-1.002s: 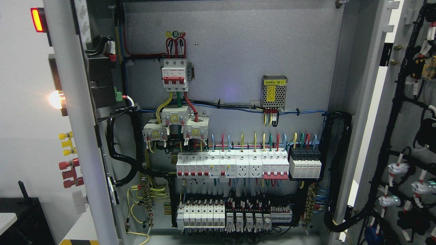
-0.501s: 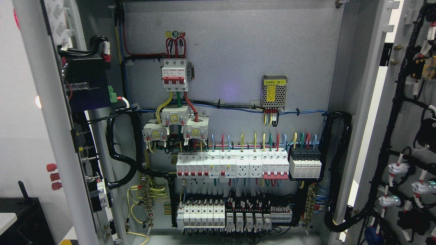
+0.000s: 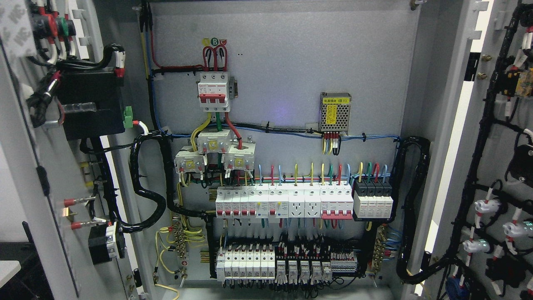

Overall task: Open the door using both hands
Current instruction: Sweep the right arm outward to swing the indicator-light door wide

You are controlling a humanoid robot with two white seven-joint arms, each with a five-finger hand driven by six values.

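Now both doors (image 3: 29,166) swung open, wiring exposed.

The grey back panel (image 3: 291,62) of the cabinet carried everything. At its twelve o'clock, left of centre, sat a white three-pole breaker (image 3: 213,91); toward two o'clock hung a meshed power supply (image 3: 335,111). A long row of white breakers (image 3: 283,202) crossed the middle, and a lower row of breakers and relays (image 3: 287,264) ran along six o'clock.
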